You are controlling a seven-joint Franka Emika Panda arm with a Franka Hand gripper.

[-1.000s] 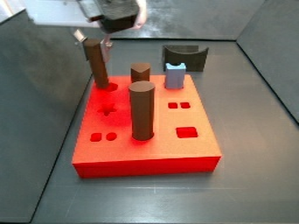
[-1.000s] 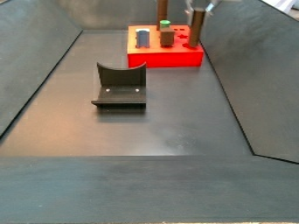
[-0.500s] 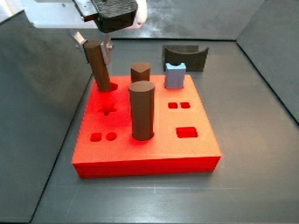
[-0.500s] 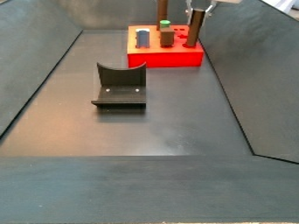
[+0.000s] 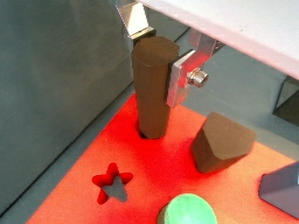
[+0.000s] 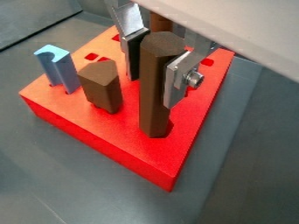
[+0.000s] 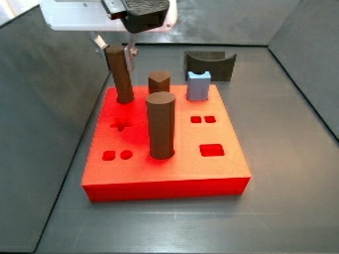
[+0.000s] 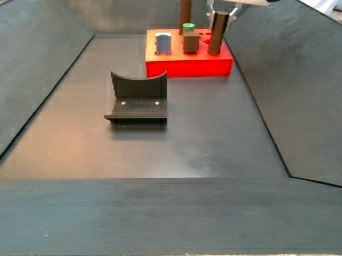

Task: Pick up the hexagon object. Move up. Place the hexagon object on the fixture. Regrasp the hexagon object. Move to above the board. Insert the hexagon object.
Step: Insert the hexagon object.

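Insertion step: gripper [image 5: 162,54] at frame top clamps hexagon object [image 5: 151,92], tip in board [image 5: 82,166] hole. Keep it vertical, push straight down, then release.

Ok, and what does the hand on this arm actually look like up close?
The hand, above the red board's corner, has two flat silver metal finger plates with dark pads. A screw head shows on the side of one plate. They hang from a white housing, which in a side view carries a dark block beneath. No cables or markings show.
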